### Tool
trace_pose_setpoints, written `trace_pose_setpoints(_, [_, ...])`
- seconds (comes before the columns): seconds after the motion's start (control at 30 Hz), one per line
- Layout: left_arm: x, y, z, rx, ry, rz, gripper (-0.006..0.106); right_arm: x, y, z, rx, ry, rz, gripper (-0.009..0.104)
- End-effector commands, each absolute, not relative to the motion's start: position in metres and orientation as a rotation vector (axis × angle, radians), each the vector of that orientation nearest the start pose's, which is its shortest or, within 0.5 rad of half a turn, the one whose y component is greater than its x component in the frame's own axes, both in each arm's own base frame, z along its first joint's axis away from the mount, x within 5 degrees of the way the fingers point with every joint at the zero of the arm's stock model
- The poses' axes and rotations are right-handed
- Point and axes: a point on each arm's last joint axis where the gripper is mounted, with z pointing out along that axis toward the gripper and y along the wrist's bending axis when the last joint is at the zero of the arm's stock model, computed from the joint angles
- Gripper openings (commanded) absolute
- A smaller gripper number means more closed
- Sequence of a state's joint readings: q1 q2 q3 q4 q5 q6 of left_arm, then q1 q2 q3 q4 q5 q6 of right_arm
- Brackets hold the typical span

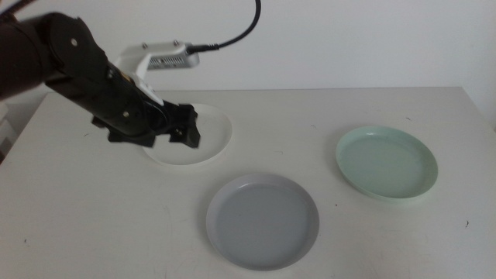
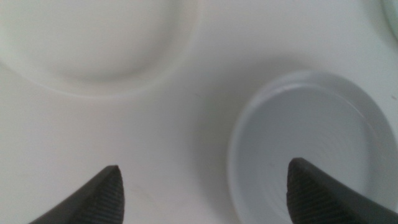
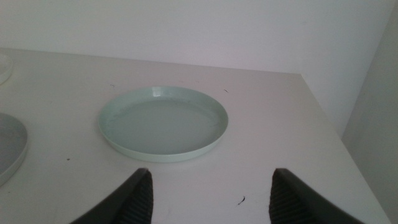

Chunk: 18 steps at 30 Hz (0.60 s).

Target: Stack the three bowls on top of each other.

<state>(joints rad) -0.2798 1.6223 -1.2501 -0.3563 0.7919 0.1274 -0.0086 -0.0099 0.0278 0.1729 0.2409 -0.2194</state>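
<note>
Three bowls lie apart on the table. The white bowl [image 1: 211, 132] is at the back left, the pale grey bowl [image 1: 262, 221] at the front centre and the mint green bowl [image 1: 386, 163] to the right. My left gripper [image 1: 184, 130] hovers over the white bowl's near-left side, open and holding nothing. In the left wrist view bare table lies between the wide-apart jaws of the left gripper [image 2: 205, 190], with the white bowl [image 2: 93, 43] and the grey bowl [image 2: 311, 143] both in sight. My right gripper [image 3: 211, 193] is open and empty, short of the green bowl [image 3: 163, 124], and is out of the middle view.
The white table [image 1: 93, 217] ends at its right edge [image 3: 336, 124], just past the green bowl. A pale wall runs behind it. A black cable [image 1: 240, 31] arcs above the left arm. Slivers of the grey bowl [image 3: 9, 149] show in the right wrist view.
</note>
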Motion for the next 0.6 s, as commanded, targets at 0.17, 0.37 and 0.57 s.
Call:
trace_pose_setpoints(0.17, [0.337,-0.098,0.341,0.197,2.392,-0.204,0.088,0.054,0.002,0.193,-0.063,1.631,-0.042,0.048])
trace_pose_setpoints(0.37, [0.366,-0.091,0.344,0.164,2.370,-0.066,0.088,0.054,0.002,0.193,-0.063,1.631,-0.042,0.048])
trace_pose_setpoints(0.57, [0.407,-0.077,0.333,0.100,2.400,-0.071,0.088,0.054,0.002,0.193,-0.063,1.631,-0.042,0.048])
